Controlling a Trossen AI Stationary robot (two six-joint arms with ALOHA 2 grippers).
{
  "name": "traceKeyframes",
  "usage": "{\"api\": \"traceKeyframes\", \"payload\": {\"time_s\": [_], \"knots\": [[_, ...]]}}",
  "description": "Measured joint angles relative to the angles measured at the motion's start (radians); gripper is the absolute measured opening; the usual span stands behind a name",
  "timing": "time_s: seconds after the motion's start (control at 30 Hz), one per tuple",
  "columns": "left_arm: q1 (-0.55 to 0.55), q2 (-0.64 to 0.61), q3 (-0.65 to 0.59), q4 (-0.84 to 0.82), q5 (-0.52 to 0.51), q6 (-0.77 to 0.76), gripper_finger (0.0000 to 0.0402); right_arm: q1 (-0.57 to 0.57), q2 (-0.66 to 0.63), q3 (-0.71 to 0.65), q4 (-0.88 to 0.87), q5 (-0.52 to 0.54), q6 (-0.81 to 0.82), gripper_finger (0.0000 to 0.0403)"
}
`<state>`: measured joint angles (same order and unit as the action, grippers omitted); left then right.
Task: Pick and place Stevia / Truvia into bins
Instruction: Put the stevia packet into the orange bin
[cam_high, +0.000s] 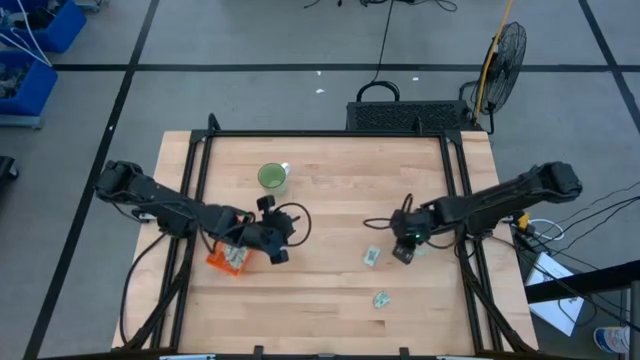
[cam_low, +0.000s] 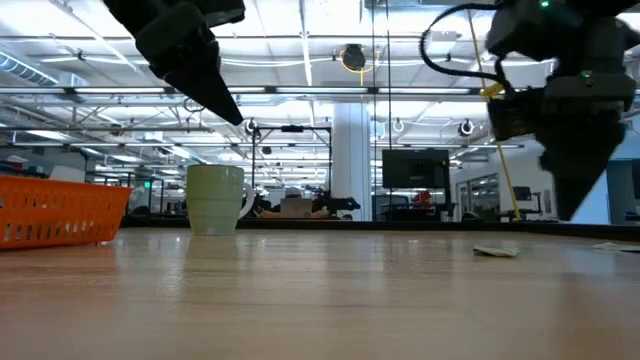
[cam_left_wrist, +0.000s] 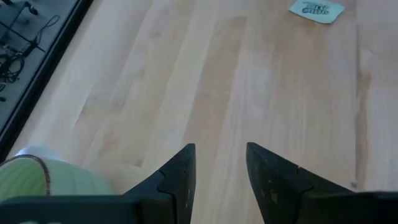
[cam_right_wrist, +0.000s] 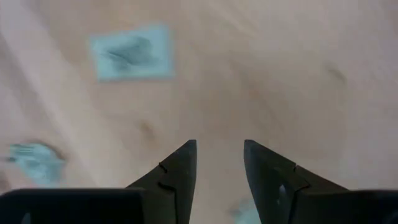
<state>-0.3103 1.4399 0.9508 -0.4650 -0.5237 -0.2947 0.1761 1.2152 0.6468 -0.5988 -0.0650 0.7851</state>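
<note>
The orange bin (cam_high: 224, 261) sits near the table's left side and holds some white packets; the low view shows its meshed wall (cam_low: 58, 211). My left gripper (cam_high: 278, 255) hovers just right of the bin, open and empty (cam_left_wrist: 219, 148), above bare wood. Loose Stevia packets lie flat on the table: one (cam_high: 371, 257) left of my right gripper, one (cam_high: 381, 298) nearer the near edge. My right gripper (cam_high: 404, 254) is open (cam_right_wrist: 219, 144) above the table, with a packet (cam_right_wrist: 132, 53) ahead of its fingers and another (cam_right_wrist: 34, 160) off to one side.
A round green cup (cam_high: 272, 177) stands on the far-left part of the table, also seen beside the left fingers (cam_left_wrist: 37, 180). Black cables loop near both wrists. Bare wood lies between the two grippers and toward the far edge.
</note>
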Motion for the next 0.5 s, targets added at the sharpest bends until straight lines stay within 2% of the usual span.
{"api": "traceKeyframes", "payload": {"time_s": [0.13,0.27,0.5], "knots": [[0.010,0.000,0.000,0.001,0.000,-0.001,0.0147,0.029,-0.044,0.000,-0.213,0.120,0.068,0.0126],[0.020,0.000,0.000,0.002,0.000,-0.001,0.0147,0.049,-0.045,0.000,-0.235,0.222,0.060,0.0126],[0.026,0.000,0.000,0.000,0.001,-0.050,0.0147,0.072,-0.044,-0.003,-0.252,0.189,0.116,0.0126]]}}
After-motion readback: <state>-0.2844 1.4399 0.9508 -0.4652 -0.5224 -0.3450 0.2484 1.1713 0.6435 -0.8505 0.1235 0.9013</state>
